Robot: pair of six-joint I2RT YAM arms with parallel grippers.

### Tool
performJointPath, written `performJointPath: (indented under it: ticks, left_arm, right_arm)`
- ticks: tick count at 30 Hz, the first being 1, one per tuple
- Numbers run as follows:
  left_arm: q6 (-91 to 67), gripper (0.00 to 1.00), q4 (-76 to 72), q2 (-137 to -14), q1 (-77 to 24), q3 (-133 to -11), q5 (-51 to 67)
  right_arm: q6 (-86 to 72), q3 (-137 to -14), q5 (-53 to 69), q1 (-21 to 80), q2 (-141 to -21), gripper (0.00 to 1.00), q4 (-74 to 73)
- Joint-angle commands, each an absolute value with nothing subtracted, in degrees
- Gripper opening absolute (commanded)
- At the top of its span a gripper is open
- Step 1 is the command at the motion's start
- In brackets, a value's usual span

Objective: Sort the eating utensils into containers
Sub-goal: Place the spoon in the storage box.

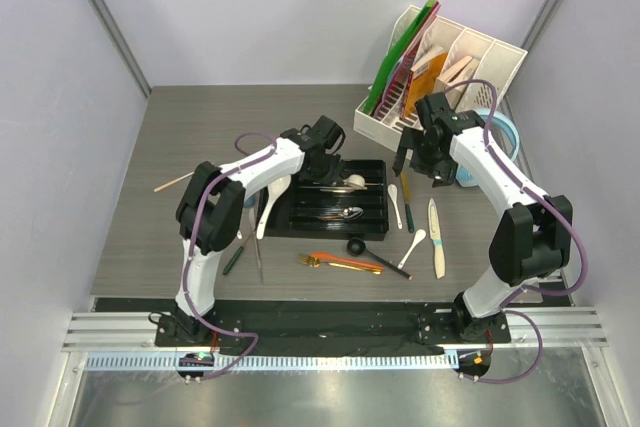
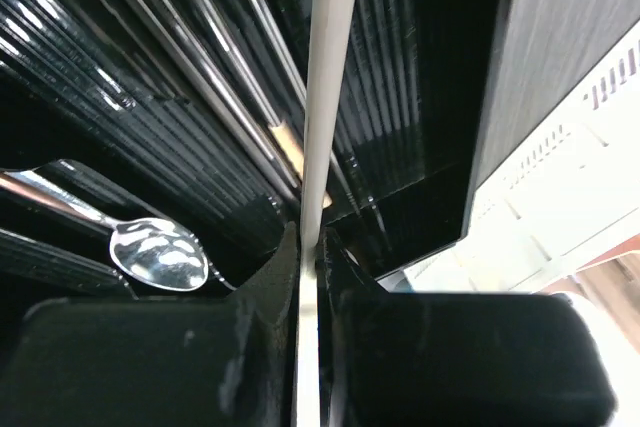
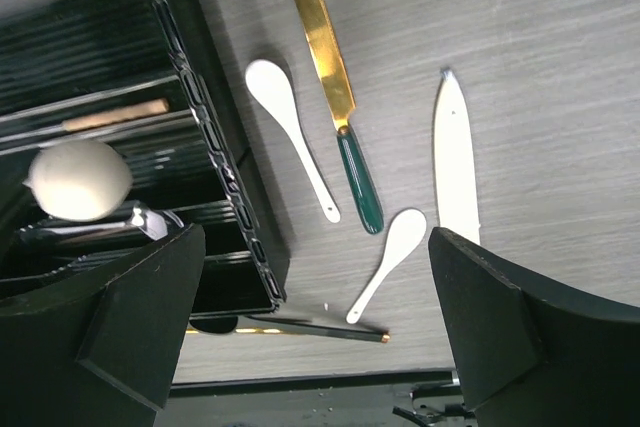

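Top external: grey wood-grain table (image 1: 200,137) with black tray (image 1: 300,231), lavender walls (image 1: 300,7)

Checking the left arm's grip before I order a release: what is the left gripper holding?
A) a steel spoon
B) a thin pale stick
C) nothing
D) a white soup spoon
D: in the left wrist view the left gripper is shut on the thin pale handle of a white soup spoon that runs out over the tray; the steel spoon lies loose in the tray.
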State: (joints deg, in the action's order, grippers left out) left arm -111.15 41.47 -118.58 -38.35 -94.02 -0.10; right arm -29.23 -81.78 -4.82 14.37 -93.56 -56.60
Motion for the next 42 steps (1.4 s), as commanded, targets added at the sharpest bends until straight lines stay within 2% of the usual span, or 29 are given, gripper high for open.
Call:
performJointPath:
  ticks: [1, 13, 25, 42]
  left_arm:
    - [-113.55, 0.00, 41.22, -119.08, -38.41, -95.09, -3.87]
    - [-113.65, 0.00, 36.74, -124.89, -38.32, -101.07, -4.65]
    - [-114.96, 0.00, 27.08, -119.80, -37.35, -94.31, -3.43]
    - [-116.81, 0.00, 22.24, -122.61, -35.25, -94.22, -2.55]
  right_arm:
    - [-28.48, -80.16, -3.87, 14.33, -89.56, 1.00, -54.84]
    - [-27.95, -76.73, -3.43, 14.33, -87.45, 1.00, -54.58]
    - [-28.04, -75.23, -2.46, 14.41, -87.98, 1.00, -54.14]
    - [-27.69, -76.11, -2.55, 14.24, -89.56, 1.00, -54.23]
